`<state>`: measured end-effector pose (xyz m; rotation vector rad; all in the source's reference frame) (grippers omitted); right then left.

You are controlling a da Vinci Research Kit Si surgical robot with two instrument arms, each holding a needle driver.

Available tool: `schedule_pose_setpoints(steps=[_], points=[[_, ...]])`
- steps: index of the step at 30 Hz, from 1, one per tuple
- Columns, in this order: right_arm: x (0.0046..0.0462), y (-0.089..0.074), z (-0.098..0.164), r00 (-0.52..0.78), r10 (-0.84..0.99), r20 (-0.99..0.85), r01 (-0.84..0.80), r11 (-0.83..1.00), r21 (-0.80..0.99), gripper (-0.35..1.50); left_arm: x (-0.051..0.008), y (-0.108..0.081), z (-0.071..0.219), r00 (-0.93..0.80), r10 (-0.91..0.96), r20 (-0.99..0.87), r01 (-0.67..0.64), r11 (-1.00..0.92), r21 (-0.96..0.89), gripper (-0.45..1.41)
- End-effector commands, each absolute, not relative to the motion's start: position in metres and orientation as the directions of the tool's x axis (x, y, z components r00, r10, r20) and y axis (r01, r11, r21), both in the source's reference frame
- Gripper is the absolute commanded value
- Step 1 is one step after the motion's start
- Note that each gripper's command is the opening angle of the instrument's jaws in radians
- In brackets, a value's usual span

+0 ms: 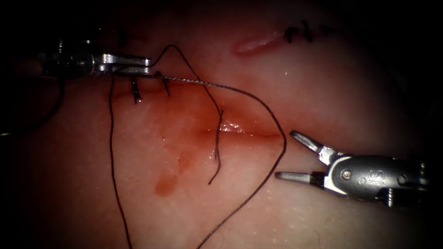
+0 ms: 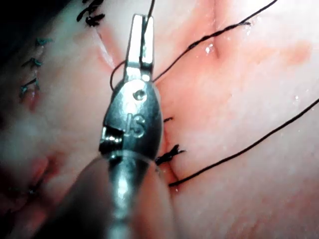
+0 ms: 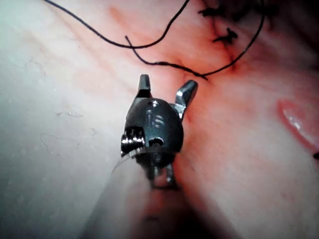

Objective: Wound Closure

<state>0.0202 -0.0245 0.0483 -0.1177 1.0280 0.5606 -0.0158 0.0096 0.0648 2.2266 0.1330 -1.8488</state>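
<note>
The cut [image 1: 251, 134] runs across the tissue [image 1: 350, 92], with two dark stitches [image 1: 136, 92] at its left end. My left tool [image 1: 148, 64] lies above those stitches, jaws shut on the dark thread [image 1: 258, 99]; its closed jaws [image 2: 142, 20] pinch a strand. From there the thread runs right, curves down past my right tool [image 1: 284, 154] and leaves the picture below. Another strand loops up, enters the tissue at the cut's middle [image 1: 219, 115] and ends in a short tail [image 1: 212, 177]. My right tool [image 3: 168, 80] stands open at the cut's right end, holding nothing.
Red fluid [image 1: 165, 184] stains the tissue around and below the cut. A second, stitched wound [image 1: 256, 42] lies at the far right top. A long strand [image 1: 112, 157] hangs from the left tool down the left side.
</note>
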Motion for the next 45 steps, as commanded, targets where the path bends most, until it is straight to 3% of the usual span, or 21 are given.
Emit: schedule_pose_setpoints(steps=[1, 4, 7, 9, 10, 13, 14, 29, 36, 45], points=[[0.0216, -0.023, 0.049, 0.385, 0.382, -0.84, -0.466, 0.866, 0.18, 1.23, -0.0165, 0.009, 0.065, 0.202, -0.082, -0.976, 0.239, -0.962, 0.13, -0.45], [0.0221, -0.021, 0.05, 0.364, 0.369, -0.855, -0.419, 0.885, 0.203, 1.11, -0.0172, 0.007, 0.064, 0.235, -0.058, -0.97, 0.273, -0.954, 0.124, -0.45], [0.0231, -0.02, 0.051, 0.343, 0.376, -0.861, -0.397, 0.888, 0.23, 1.13, -0.0182, 0.005, 0.063, 0.254, -0.062, -0.965, 0.291, -0.947, 0.138, -0.45], [0.0241, -0.019, 0.052, 0.313, 0.398, -0.862, -0.377, 0.885, 0.272, 0.96, -0.0191, 0.003, 0.062, 0.257, -0.069, -0.964, 0.293, -0.945, 0.146, -0.45], [0.0245, -0.019, 0.052, 0.297, 0.408, -0.863, -0.364, 0.884, 0.293, 0.78, -0.0195, 0.003, 0.062, 0.258, -0.071, -0.963, 0.294, -0.944, 0.149, -0.45], [0.0263, -0.019, 0.053, 0.242, 0.461, -0.854, -0.313, 0.87, 0.381, -0.11, -0.0205, 0.002, 0.061, 0.241, -0.084, -0.967, 0.287, -0.946, 0.153, -0.45], [0.0271, -0.019, 0.053, 0.226, 0.484, -0.845, -0.295, 0.861, 0.414, -0.3, -0.0208, 0.002, 0.061, 0.234, -0.083, -0.969, 0.281, -0.948, 0.148, -0.45], [0.0359, -0.018, 0.058, 0.206, 0.58, -0.788, -0.184, 0.814, 0.551, -0.35, -0.0237, -0.002, 0.059, 0.216, -0.142, -0.966, 0.232, -0.954, 0.192, -0.45], [0.0379, -0.016, 0.058, 0.069, 0.61, -0.789, -0.146, 0.789, 0.597, -0.35, -0.0245, -0.003, 0.061, 0.198, -0.08, -0.977, 0.249, -0.96, 0.129, -0.45], [0.0367, -0.014, 0.055, -0.179, 0.677, -0.714, -0.053, 0.718, 0.694, -0.35, -0.0226, -0.002, 0.065, 0.207, 0.016, -0.978, 0.245, -0.969, 0.036, -0.45]])
